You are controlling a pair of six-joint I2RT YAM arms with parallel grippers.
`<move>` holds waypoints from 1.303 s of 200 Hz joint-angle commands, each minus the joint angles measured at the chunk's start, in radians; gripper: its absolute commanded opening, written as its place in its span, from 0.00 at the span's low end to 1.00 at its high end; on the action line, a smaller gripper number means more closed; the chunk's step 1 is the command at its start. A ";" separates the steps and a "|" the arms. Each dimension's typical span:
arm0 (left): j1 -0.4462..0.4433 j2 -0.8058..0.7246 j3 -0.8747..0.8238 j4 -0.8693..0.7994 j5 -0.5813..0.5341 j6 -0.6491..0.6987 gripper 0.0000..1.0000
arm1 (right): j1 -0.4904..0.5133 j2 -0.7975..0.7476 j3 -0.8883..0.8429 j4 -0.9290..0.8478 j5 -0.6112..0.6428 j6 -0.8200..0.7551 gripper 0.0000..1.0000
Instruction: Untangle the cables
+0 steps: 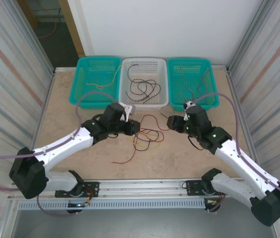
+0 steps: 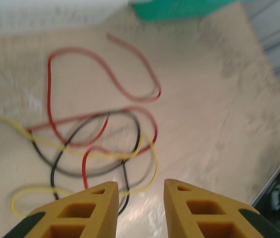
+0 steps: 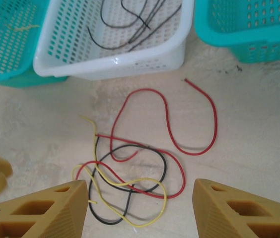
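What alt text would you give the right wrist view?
A tangle of red, yellow and black cables lies on the beige table beyond the open right gripper. Behind stand a white basket holding black wires and two teal baskets.

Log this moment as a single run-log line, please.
left gripper: open | right gripper: open | cables: tangled on table, ungrasped

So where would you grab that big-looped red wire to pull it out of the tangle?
Probably the red wire at its far open loop, coming straight down from above. That stretch lies flat and alone on bare table, clear of where the black cable and yellow cable cross it, so a grip can close on it alone.
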 commanded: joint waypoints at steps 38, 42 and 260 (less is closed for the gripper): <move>-0.045 0.086 0.034 -0.033 -0.035 -0.021 0.27 | 0.050 0.166 0.033 0.034 -0.066 -0.011 0.57; -0.045 0.094 0.039 -0.030 -0.034 -0.023 0.27 | 0.055 0.179 0.032 0.036 -0.080 -0.020 0.59; 0.069 0.131 -0.209 0.138 0.000 -0.551 0.40 | 0.200 0.447 0.242 -0.029 -0.113 -0.129 0.53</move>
